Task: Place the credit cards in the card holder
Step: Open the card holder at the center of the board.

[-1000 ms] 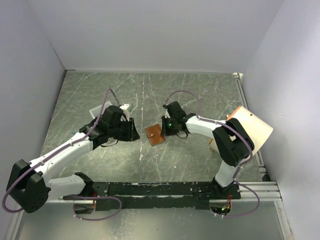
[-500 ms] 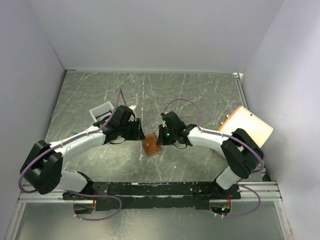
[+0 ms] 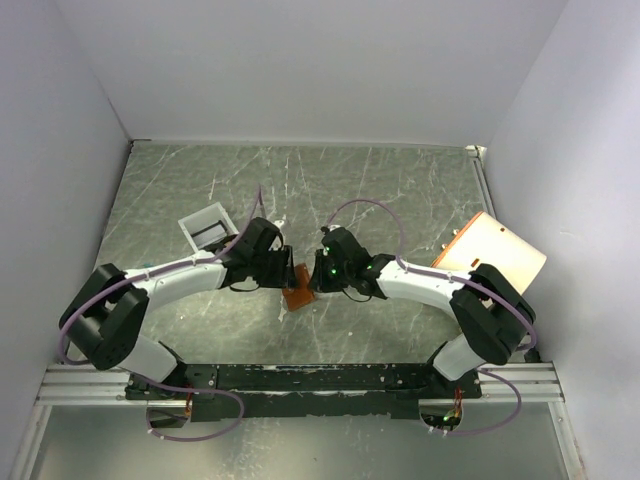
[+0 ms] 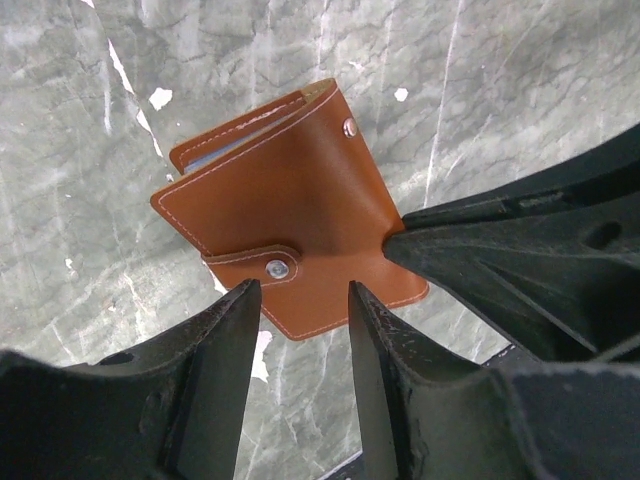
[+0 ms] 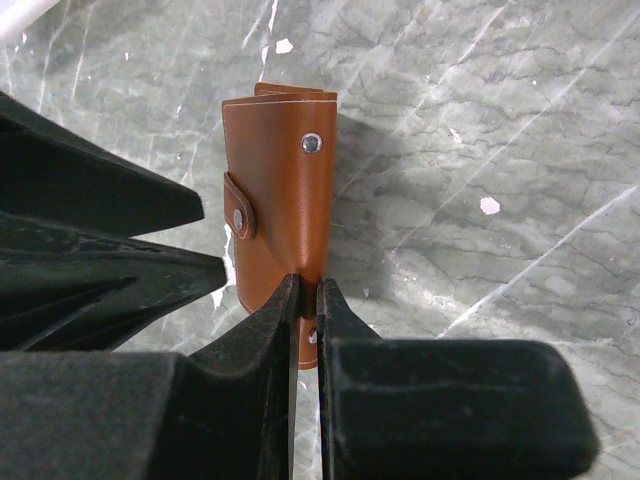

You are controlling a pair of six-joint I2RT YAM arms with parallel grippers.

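The card holder (image 3: 299,287), brown leather with a snap strap, is folded shut and hangs just above the table between the two arms. My right gripper (image 3: 314,277) is shut on its edge; in the right wrist view the jaws (image 5: 308,285) pinch the leather of the card holder (image 5: 280,190). My left gripper (image 3: 283,268) faces it from the left, open. Its tips (image 4: 303,290) stand just short of the card holder (image 4: 290,200), nothing between them. A pale sliver shows inside the fold. The credit cards cannot be made out.
A white tray (image 3: 190,222) with something dark in it sits behind the left arm. A large cream cylinder with an orange rim (image 3: 495,255) lies at the right wall. White walls close the table on three sides.
The right gripper has carried the card holder a little left and nearer. The left gripper has moved right, close up to it, and its jaws have widened.
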